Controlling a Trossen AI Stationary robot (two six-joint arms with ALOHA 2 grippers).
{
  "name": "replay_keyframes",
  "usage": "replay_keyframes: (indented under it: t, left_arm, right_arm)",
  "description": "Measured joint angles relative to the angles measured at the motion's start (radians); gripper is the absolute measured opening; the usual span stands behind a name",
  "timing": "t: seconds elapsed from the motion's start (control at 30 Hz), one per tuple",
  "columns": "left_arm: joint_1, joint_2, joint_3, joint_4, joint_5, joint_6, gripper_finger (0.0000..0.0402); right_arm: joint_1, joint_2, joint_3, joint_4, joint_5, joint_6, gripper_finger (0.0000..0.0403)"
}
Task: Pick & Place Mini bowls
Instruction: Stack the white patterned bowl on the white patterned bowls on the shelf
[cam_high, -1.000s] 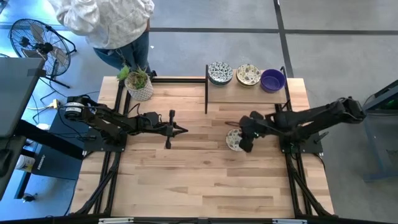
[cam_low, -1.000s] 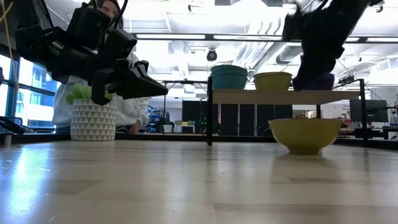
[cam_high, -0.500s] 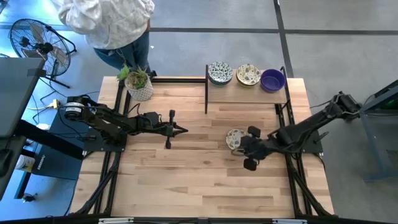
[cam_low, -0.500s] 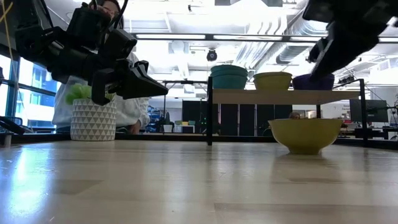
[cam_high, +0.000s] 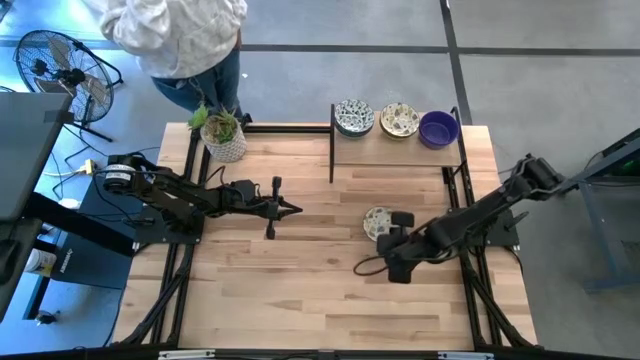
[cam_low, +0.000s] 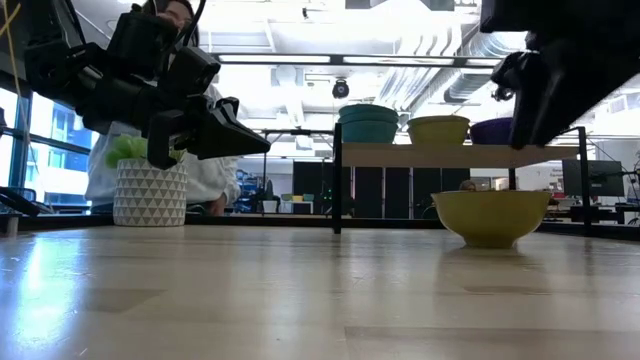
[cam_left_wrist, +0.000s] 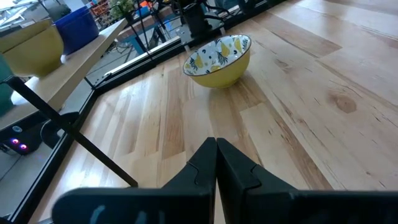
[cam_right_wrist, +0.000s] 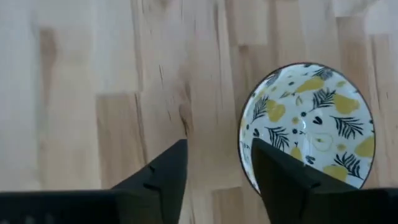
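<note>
potted plant (cam_high: 223, 134): table's far-left corner | fan (cam_high: 58, 62): floor, left | person (cam_high: 180, 38): behind table

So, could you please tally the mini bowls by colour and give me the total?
Patterned, yellow outside: 2, one on the table, one on the shelf
Patterned, teal outside: 2, stacked on the shelf
Solid purple: 1, on the shelf
Total: 5

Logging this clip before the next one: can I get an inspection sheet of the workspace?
Surface: wooden table, bare boards in front.
Job's things: one patterned bowl on the table; three patterned bowls and a purple bowl on the shelf.
Clutter: potted plant at a back corner.
Grippers: left gripper shut, empty, hovering; right gripper open beside the table bowl.
Cables: nothing seen on the table.
Surroundings: person, fan.
</note>
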Motion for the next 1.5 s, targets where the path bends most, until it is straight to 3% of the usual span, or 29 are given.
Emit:
replay_keyframes:
  t: [0.2, 0.6, 0.87, 1.17, 1.5]
  left_arm:
    - [0.0, 0.0, 0.0, 0.0, 0.0, 0.0, 0.0]
    - [0.0, 0.0, 0.0, 0.0, 0.0, -0.003, 0.0]
    - [0.0, 0.0, 0.0, -0.001, 0.0, -0.004, 0.0]
    - [0.0, 0.0, 0.0, -0.008, 0.0, -0.007, 0.0]
    - [0.0, 0.0, 0.0, -0.009, 0.0, -0.007, 0.0]
  right_arm:
    - [0.0, 0.099, 0.037, -0.097, 0.048, -0.038, 0.0178]
    - [-0.038, 0.216, 0.035, -0.1, 0.062, -0.102, 0.0151]
    - [-0.082, 0.247, 0.035, -0.1, 0.087, -0.113, 0.0106]
    - [-0.106, 0.251, 0.035, -0.078, 0.094, -0.157, 0.0012]
    - [-0.101, 0.195, 0.172, -0.175, 0.085, -0.236, 0.0015]
